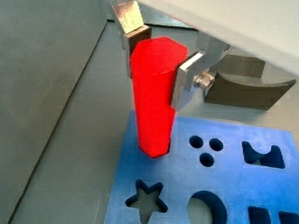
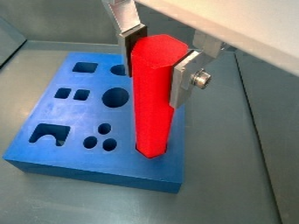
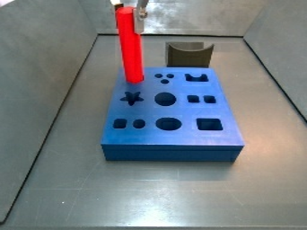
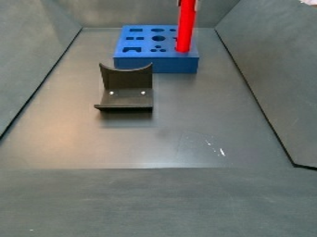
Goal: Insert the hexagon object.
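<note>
Grey metal floor (image 4: 173, 139), walled sides. Dark grey curved piece (image 4: 124, 88) near — blue block (image 4: 155, 48) beyond. Gripper (image 2: 158, 66) above block, jaws clamped on upright red hexagon object (image 2: 155, 96) — lower end at block's corner.

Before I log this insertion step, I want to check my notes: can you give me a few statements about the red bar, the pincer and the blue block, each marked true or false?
1. The pincer grips the hexagon object near its top. True.
2. The hexagon object lies flat on the floor. False: it hangs upright over the blue block.
3. The dark grey curved piece sits on the blue block. False: it rests on the floor, apart.
4. The blue block has a star-shaped hole. True.
</note>
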